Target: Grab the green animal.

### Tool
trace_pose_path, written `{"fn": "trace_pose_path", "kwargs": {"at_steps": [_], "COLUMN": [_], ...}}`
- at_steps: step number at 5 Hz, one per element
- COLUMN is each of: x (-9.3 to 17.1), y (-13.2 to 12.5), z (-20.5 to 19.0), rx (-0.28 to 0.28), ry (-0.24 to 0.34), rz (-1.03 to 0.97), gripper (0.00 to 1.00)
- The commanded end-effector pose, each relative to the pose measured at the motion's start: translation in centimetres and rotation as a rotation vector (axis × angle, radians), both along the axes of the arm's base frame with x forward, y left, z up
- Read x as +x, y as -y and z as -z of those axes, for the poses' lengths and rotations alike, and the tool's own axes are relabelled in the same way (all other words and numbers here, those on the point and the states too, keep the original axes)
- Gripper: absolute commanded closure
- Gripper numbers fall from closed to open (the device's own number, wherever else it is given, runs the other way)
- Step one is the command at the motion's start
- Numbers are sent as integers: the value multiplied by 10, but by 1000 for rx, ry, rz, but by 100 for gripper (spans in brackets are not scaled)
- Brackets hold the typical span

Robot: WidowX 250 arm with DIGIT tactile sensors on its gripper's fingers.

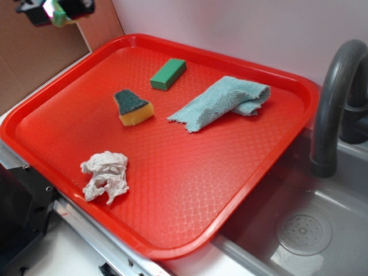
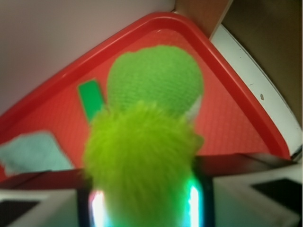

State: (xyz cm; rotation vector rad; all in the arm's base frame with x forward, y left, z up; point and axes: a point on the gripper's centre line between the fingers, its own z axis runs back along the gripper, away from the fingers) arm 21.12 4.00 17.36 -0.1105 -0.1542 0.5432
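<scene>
Gripper (image 1: pixel 57 11): top-left corner of ext. view, raised well above the tray, mostly cropped by the frame edge; clamped on the green animal, per wrist view.
Green animal (image 2: pixel 142 142): held between the fingers, fills centre of wrist view; fuzzy yellow-green body nearest the lens, knit green head at 12 o'clock of it. In ext. view only a green sliver shows inside the gripper.
Fingers (image 2: pixel 236 182): dark bars at 3 and 9 o'clock of the plush body, pressed against it; lit strips glow at its lower edges.
Tray (image 1: pixel 241 224): red, textured floor, raised rim; one corner overhangs the sink.
Block (image 1: pixel 168 73): plain green, rectangular, lies flat at 12 o'clock on tray; apart from the other items.
Sponge (image 1: pixel 133 107): yellow w/ dark green scrub top, near tray centre, at 7 o'clock of block.
Blue cloth (image 1: pixel 224 101): folded, at 3 o'clock of sponge, near the far-right rim.
Paper wad (image 1: pixel 106 175): crumpled, whitish, at 7 o'clock on tray, near the front rim.
Sink (image 1: pixel 310 230): grey, at 4 o'clock of tray; round drain visible.
Faucet (image 1: pixel 336 98): dark grey, curved, at 3 o'clock of tray.
</scene>
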Motion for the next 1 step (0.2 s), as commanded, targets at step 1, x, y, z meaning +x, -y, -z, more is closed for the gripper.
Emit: {"fn": "trace_pose_path", "kwargs": {"at_steps": [1], "x": [-24], "y": [4], "z": [-31], "rx": [-72], "ry": [35], "rz": [85], "gripper": [100]}}
